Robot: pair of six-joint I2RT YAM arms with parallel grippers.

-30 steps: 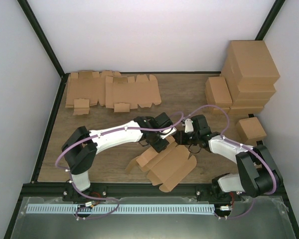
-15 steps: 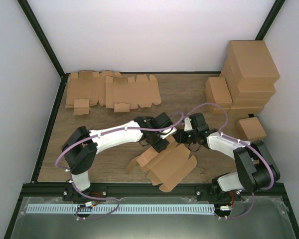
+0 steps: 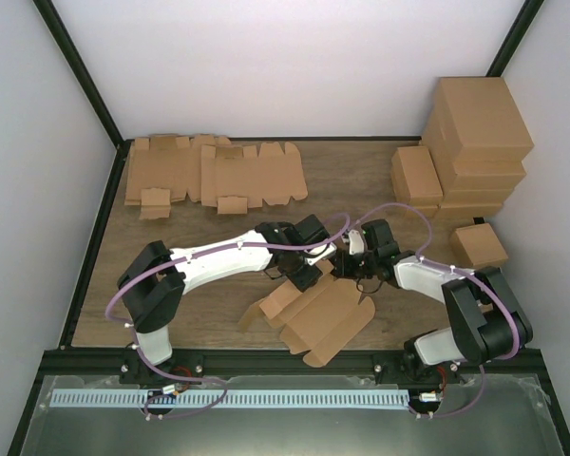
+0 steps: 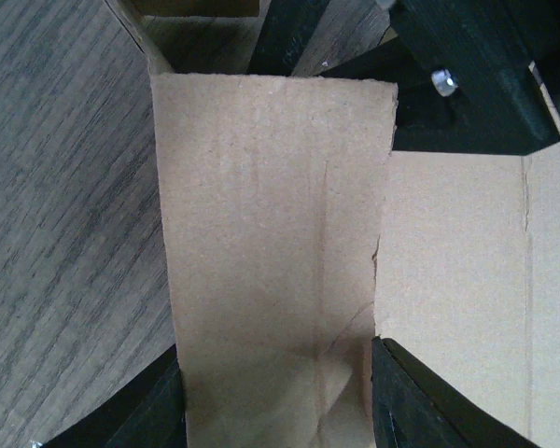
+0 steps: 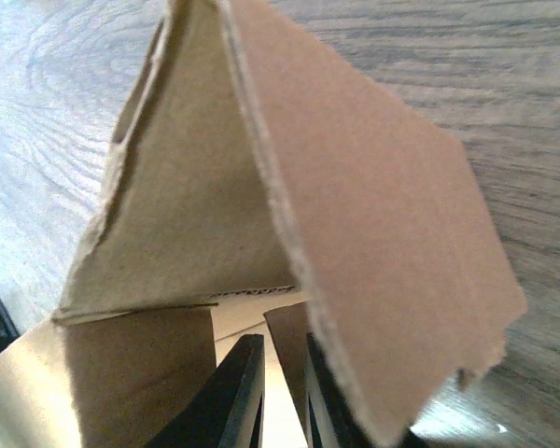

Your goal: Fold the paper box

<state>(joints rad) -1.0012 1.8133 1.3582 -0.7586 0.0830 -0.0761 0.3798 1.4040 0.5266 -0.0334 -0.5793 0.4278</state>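
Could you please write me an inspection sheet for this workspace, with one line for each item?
Surface: wooden table, no spill seen.
Job's things: paper box, partly folded, near middle, some flaps raised.
Clutter: flat cardboard blanks at far left; folded boxes stacked at far right.
Hands: left hand holding a flap between its fingers; right hand with fingers close together at a raised flap, grip not clear.
Cables: purple cables loop above the table; none seen caught.
Surroundings: white walls on three sides; nothing else seen.
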